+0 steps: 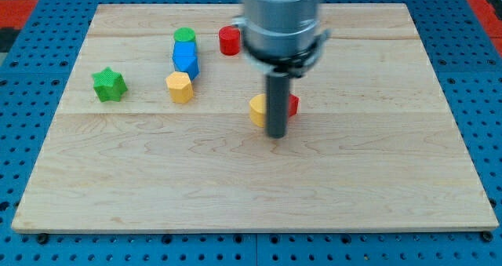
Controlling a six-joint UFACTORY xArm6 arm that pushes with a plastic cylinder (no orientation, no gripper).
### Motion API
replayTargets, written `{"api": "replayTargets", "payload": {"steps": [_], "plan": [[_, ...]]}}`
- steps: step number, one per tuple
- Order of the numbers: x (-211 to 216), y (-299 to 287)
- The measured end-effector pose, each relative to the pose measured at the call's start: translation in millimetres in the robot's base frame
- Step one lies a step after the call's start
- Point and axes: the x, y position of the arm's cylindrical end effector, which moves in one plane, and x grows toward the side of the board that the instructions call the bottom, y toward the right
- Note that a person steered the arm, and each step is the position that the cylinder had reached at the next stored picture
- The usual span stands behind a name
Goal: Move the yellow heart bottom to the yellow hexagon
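Observation:
The yellow heart lies near the board's middle, partly hidden behind the rod. My tip rests on the board just right of and slightly below the heart, close against it. The yellow hexagon sits to the view's left of the heart, about a hand's width away, just below the blue block.
A red block peeks out right of the rod, touching or near the heart. A red cylinder stands near the view's top. A green cylinder sits above the blue block. A green star lies at the left. The wooden board ends at blue pegboard.

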Motion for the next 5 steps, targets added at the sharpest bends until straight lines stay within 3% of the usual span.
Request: {"api": "replayTargets", "payload": {"steps": [1,4,5], "plan": [[-29.1,19.0],[-26.6,-99.5],[-25.2,-104.7]]}}
